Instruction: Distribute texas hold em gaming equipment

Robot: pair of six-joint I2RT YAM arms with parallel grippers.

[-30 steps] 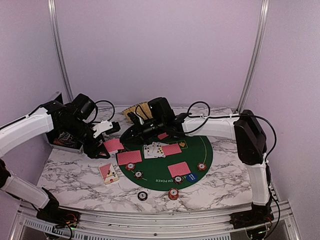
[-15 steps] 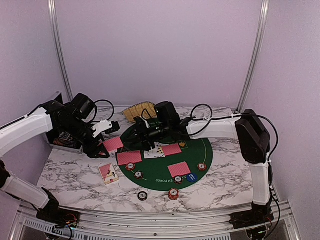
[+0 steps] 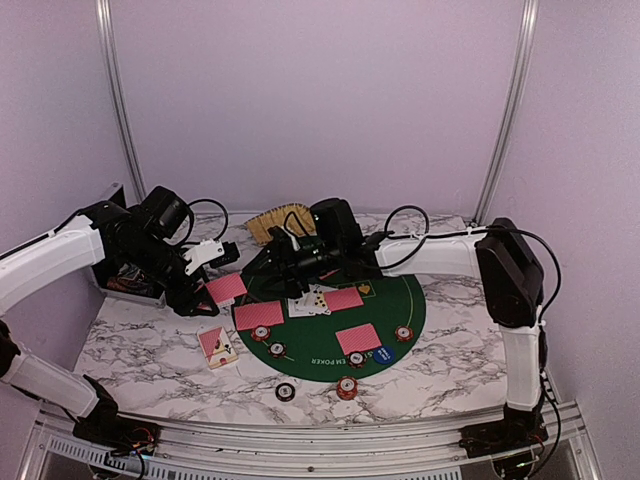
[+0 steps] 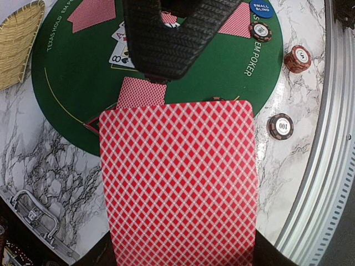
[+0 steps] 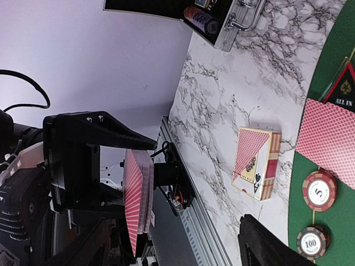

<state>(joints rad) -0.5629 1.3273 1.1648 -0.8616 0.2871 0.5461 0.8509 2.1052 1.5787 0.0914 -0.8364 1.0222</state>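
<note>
Deck [image 4: 177, 183] pinched in left gripper [image 3: 222, 290], just off mat [image 3: 395, 300] at 9 o'clock. Right gripper [image 3: 270, 268] hovers at mat's 10 o'clock, jaws spread, empty. My plan: bring right square to deck's top card, peel one only, hold left steady.
</note>
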